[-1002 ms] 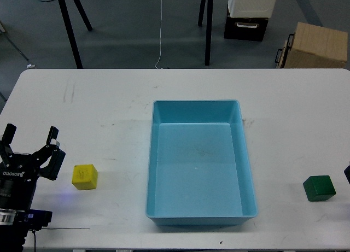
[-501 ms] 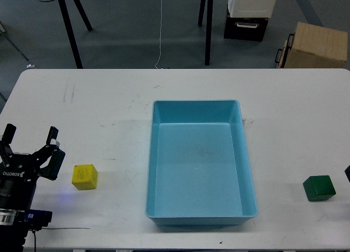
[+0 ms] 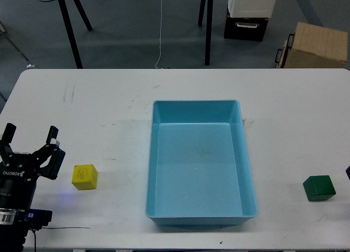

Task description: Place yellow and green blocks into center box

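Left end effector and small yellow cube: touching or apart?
Apart. The head view shows bare white table between the left end effector and the small yellow cube.

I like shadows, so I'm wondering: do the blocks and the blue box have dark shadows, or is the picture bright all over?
Head view: the light is soft and even; the yellow block, green block and blue box throw only faint shadows on the white table, with no strong glare. The picture looks sharp, and my left tool is dark.

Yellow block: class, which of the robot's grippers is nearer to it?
Left. The left gripper sits just left of the yellow block; the right gripper is barely visible at the frame's far right edge.
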Motion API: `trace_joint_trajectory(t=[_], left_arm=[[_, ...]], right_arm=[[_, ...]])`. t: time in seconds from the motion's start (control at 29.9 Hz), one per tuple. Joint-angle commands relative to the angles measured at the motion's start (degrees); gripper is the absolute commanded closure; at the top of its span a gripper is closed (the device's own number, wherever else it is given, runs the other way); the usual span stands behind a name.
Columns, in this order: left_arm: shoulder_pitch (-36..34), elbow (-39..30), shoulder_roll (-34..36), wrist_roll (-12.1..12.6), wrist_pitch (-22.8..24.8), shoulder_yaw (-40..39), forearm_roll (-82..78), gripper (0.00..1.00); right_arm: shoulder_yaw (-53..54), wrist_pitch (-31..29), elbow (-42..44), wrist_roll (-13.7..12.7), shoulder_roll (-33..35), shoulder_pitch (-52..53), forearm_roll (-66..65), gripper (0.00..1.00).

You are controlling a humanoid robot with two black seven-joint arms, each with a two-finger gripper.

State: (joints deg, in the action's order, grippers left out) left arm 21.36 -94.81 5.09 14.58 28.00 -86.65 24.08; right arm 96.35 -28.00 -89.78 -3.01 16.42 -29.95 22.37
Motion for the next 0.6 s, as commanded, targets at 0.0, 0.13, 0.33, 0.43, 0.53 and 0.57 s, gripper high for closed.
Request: trace_joint_trajectory(t=[0.0,0.13,0.33,0.43,0.53,0.57], left_arm=[[-0.09,0.06,-0.08,-0.08,0.0,0.08,0.09,0.0],[-0.44,0.15,-0.17,-0.08,0.0,0.08,0.09,0.0],[-1.93,0.5,-1.49,-0.08,0.0,0.17,0.09,0.0],[-2.46,0.85,-1.58,0.01,0.0,0.17,0.09,0.0],[-2.81,0.85,-1.67,0.01,0.0,0.26,0.09,0.0],[-2.81,0.85,-1.67,0.01,0.0,0.26,0.09,0.0]], right_arm=[[1.48,0.0,-0.4,-0.85,1.94,0.86,-6.63,0.0],[1.48,0.0,-0.14,-1.38,5.63,2.35,-8.22,0.0],[-1.06,1.27,0.13,-7.0,18.7,5.6,-8.84,0.0],[-4.57,2.69,0.92,-8.15,28.9,10.77,-11.02,0.0],[-10.71,4.35,2.67,-9.46,38.57,18.23,-16.37,0.0],[-13.44,4.62,3.2,-9.99,41.13,21.31,-18.31,0.0]])
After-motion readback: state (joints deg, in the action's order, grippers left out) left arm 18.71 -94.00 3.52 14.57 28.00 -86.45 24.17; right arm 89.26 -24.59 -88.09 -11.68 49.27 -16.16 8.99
